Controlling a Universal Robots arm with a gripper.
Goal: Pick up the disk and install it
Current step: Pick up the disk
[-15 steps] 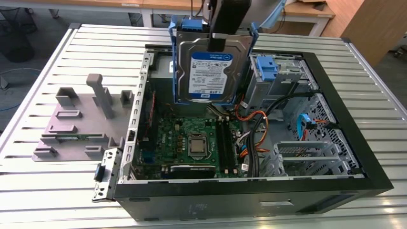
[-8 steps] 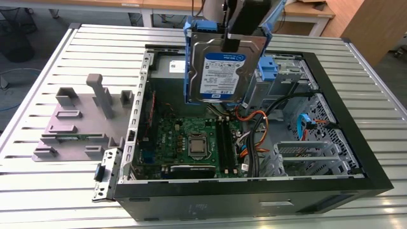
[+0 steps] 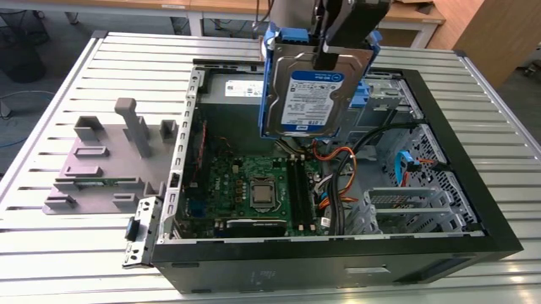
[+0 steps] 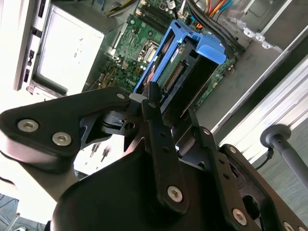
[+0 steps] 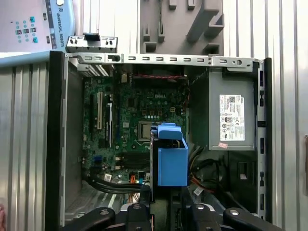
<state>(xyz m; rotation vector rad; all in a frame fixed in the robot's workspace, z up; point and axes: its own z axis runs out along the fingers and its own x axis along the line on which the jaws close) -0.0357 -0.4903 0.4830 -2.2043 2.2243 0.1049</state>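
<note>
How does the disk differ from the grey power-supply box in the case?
The disk hangs upright in the gripper above the open case; the power-supply box sits inside it. The disk has a blue carrier frame; the box is plain grey. The disk looks smaller than the box. Both carry a printed label.

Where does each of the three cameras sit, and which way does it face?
Exterior view: off the arm, high beside the table, looking down into the open computer case; the gripper holds the disk upright.
First wrist view: on the wrist, looking straight down into the case past the disk; the gripper's base shows.
Second wrist view: on the wrist, looking along the fingers at the disk's edge.
Shared: all show the disk above the motherboard.
</note>
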